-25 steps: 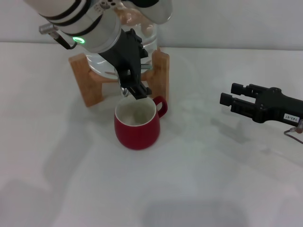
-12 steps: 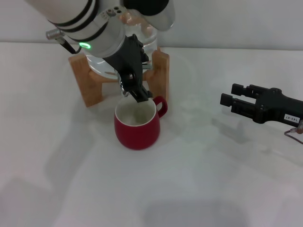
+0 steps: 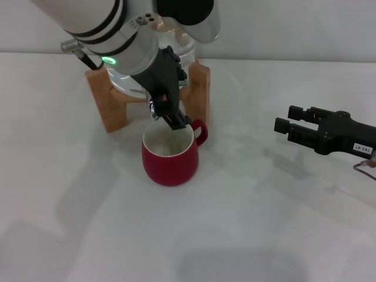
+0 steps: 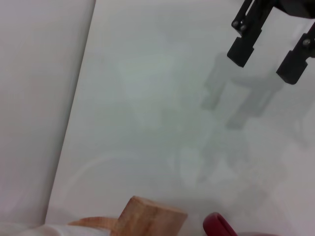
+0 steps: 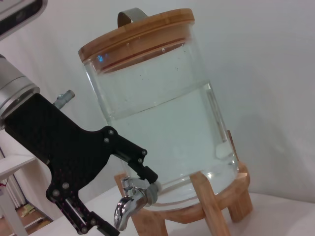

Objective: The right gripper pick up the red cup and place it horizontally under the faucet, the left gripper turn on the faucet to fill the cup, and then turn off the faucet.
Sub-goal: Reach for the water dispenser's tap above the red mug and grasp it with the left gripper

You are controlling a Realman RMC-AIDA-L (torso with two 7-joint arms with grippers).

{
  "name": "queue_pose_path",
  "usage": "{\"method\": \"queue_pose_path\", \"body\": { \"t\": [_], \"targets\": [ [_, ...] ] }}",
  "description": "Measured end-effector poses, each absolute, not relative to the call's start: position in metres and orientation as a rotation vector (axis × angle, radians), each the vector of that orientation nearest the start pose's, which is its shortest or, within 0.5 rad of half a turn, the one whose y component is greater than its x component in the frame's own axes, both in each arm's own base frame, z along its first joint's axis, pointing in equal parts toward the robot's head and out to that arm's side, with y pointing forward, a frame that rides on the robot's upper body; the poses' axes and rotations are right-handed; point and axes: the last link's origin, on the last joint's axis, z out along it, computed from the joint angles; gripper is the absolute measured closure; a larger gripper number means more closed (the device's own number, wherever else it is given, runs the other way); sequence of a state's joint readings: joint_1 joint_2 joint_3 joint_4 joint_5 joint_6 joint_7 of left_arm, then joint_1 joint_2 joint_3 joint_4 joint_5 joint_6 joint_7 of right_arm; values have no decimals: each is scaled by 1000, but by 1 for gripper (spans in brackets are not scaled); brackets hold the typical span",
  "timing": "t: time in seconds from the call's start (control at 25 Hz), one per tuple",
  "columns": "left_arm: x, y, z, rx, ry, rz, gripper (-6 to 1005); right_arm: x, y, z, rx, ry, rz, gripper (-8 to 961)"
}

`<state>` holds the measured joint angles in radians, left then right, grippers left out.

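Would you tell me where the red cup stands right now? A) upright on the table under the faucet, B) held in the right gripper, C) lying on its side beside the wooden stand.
A: the cup sits upright below the faucet, where the left gripper works; the right gripper is apart.

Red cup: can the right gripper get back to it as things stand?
Probably yes. The right gripper sits off to the cup's right with bare table between. The left gripper hangs over the red cup's far rim at the faucet, so approach from the side.
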<state>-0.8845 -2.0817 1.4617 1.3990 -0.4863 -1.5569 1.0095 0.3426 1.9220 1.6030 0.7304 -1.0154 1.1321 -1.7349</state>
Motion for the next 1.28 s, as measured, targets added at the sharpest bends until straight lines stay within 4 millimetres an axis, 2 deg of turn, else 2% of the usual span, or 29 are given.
{"method": "queue_pose_path", "body": {
  "t": [1.28],
  "targets": [
    [-57, 370, -6, -2779, 207, 627, 111, 254, 341, 6, -2458, 759, 906, 395]
  ]
}}
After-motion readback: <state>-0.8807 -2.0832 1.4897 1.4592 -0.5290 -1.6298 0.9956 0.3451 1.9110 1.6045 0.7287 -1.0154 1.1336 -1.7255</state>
